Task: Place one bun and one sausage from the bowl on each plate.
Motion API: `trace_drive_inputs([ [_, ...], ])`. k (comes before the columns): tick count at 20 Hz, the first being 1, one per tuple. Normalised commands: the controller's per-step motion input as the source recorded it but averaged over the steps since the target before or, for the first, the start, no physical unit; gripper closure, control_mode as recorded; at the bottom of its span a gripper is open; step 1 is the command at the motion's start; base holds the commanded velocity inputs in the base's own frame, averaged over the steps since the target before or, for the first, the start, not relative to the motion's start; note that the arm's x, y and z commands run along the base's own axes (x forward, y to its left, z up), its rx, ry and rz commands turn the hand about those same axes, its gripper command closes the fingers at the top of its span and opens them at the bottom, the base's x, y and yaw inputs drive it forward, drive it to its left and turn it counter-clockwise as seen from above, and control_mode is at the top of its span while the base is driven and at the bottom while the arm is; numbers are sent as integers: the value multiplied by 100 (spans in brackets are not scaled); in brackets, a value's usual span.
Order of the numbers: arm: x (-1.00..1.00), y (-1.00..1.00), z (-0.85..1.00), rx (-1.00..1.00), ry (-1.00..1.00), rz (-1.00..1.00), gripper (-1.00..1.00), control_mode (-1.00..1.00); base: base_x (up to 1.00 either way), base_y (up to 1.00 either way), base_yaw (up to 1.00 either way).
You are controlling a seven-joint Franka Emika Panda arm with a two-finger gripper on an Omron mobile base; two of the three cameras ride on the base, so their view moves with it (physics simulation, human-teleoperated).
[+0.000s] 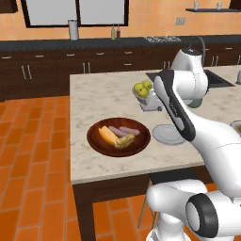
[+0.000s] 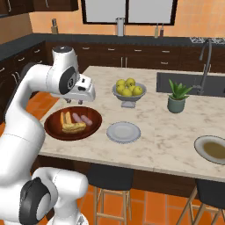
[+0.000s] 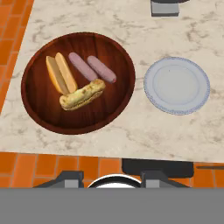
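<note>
Your gripper (image 2: pixel 74 102) hangs above the wooden bowl (image 3: pixel 39 109) on the marble counter (image 3: pixel 131 131); finger opening cannot be determined. The bowl holds two buns (image 3: pixel 61 73) (image 3: pixel 82 94) and two sausages (image 3: pixel 101 69) (image 3: pixel 81 66). A grey plate (image 3: pixel 176 85) sits just beside it, bare.
</note>
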Motion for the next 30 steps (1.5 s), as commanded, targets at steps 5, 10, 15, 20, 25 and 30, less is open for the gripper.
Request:
trace_drive_inputs([
  [5, 4, 14, -11, 0, 3, 0, -100, -100, 0, 0, 0],
  [10, 54, 71, -71, 0, 14, -6, -100, -100, 0, 0, 0],
  [15, 12, 22, -95, 0, 13, -34, -100, -100, 0, 0, 0],
  [20, 28, 19, -80, 0, 1, -41, -100, -100, 0, 0, 0],
  [25, 72, 20, -44, 0, 0, -25, -100, -100, 0, 0, 0],
  [30, 56, 0, -24, 2, 0, -2, -100, -100, 0, 0, 0],
])
